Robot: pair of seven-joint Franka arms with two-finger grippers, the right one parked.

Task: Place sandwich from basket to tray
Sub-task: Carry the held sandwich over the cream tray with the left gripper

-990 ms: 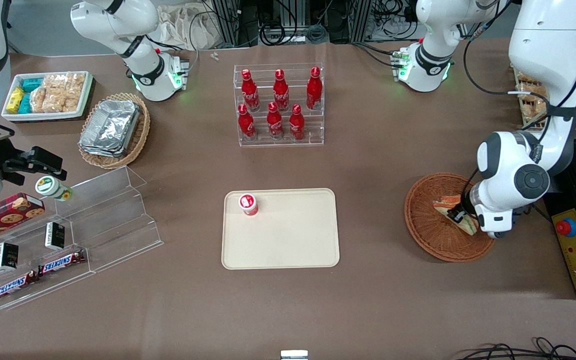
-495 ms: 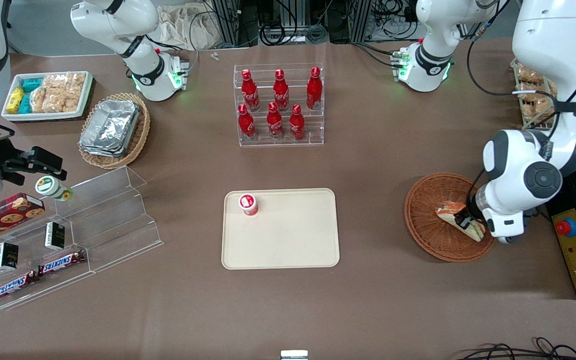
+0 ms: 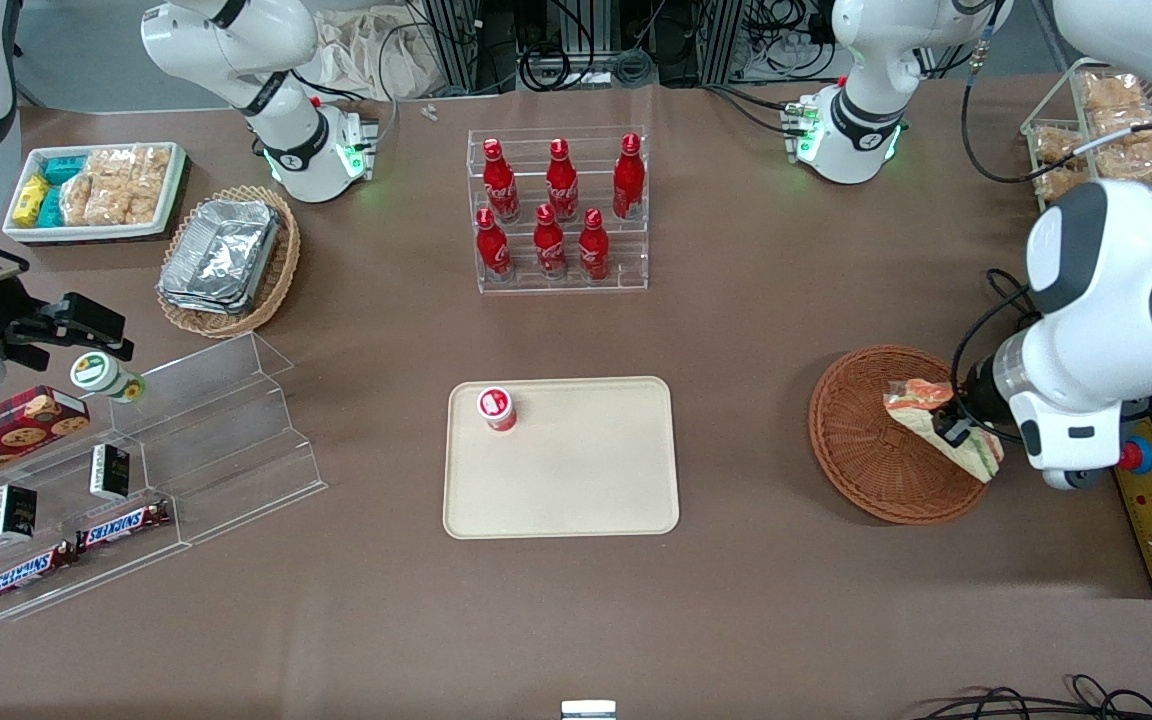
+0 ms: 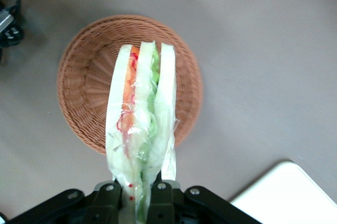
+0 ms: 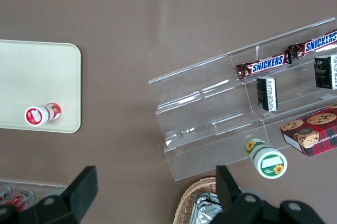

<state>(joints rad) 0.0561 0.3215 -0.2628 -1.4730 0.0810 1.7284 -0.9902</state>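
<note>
I start with the flat beige rectangular tray [image 3: 576, 480], which lies mid-table, well apart from the load, with a small red-and-white capped cup [image 3: 497, 408] standing in one corner, so most of its floor is open for a drop. Toward the working arm's end sits the round reddish-brown wicker basket [image 3: 866, 440], with nothing lying in it as the wrist camera looks down on it. My left arm's gripper [image 4: 139, 195] hangs above that basket, and I read its fingers as pinched narrow on the lower edge of the triangular wedge sandwich of pale bread with orange and green filling [image 4: 141, 129], wrapped in clear film. The sandwich is lifted free of the weave, held edge-on so the layers stand upright between the pads. I judge that grip suits the soft bread: squeezing across the slices keeps the filling from sliding out on the carry to the tray.
</note>
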